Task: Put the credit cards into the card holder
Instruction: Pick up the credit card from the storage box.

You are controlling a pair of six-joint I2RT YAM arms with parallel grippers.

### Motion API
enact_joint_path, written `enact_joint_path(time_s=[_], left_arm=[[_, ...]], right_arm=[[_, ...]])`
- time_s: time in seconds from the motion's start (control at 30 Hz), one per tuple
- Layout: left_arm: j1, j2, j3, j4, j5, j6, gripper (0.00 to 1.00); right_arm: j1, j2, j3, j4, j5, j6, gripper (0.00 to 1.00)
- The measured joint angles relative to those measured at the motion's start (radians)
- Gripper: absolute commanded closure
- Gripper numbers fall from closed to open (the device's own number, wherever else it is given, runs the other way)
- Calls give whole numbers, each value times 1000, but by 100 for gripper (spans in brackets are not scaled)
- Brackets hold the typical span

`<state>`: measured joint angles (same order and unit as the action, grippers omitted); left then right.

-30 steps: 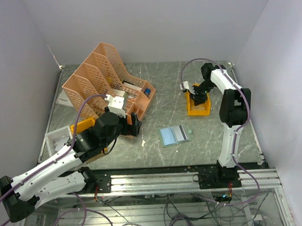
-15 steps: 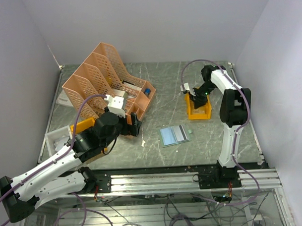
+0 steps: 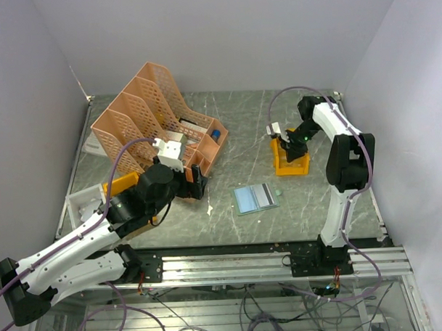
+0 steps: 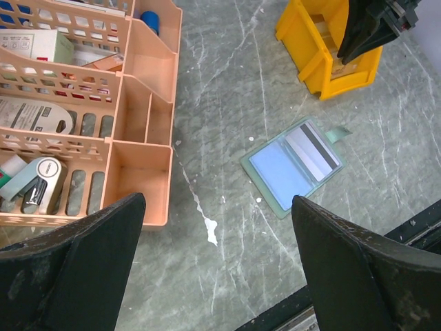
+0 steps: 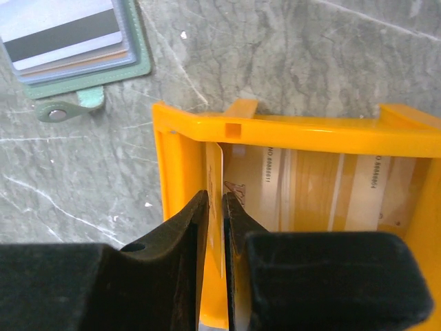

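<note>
Grey-green marbled tabletop between pale lilac walls. Near the middle, slightly toward 5 o'clock in the top view: card holder, lying open and flat, a pale blue face in one half, a card with a dark stripe in the other, snap tab sticking out at its 3 o'clock edge. At 2 o'clock from it, well apart: orange-yellow bin. Down inside that bin: right gripper, fingers pinched nearly together on a pale credit card standing on edge close by the bin's side wall. More pale printed cards deeper in the same bin. At 10 o'clock on the table: peach lattice file rack, its compartments holding a stapler and boxed supplies. At 9 o'clock from the holder: left gripper, fingers spread wide, grasping nothing, hovering above bare table just beside the rack's front corner. Farther out along 9 o'clock, at the table's edge: white tray.
</note>
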<state>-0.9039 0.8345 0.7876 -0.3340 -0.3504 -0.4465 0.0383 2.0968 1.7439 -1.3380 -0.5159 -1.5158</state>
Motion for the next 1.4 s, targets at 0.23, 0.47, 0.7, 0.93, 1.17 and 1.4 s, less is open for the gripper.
enact_joint_path(time_s=[0.23, 0.47, 0.7, 0.93, 1.17, 1.4], left_arm=[[0, 0, 0, 9, 3, 0, 2], [0, 4, 0, 10, 4, -1, 2], [0, 5, 0, 11, 4, -3, 2], [0, 5, 0, 12, 4, -3, 2], [0, 5, 0, 16, 7, -7, 2], [0, 5, 0, 16, 7, -7, 2]], right_arm=[[0, -13, -75, 5, 6, 0, 85], [0, -13, -90, 8, 8, 8, 86], [-9, 4, -61, -8, 2, 26, 88], [-30, 32, 6, -6, -9, 39, 95], [-31, 66, 15, -5, -14, 42, 97], [-31, 66, -6, -5, -11, 32, 96]])
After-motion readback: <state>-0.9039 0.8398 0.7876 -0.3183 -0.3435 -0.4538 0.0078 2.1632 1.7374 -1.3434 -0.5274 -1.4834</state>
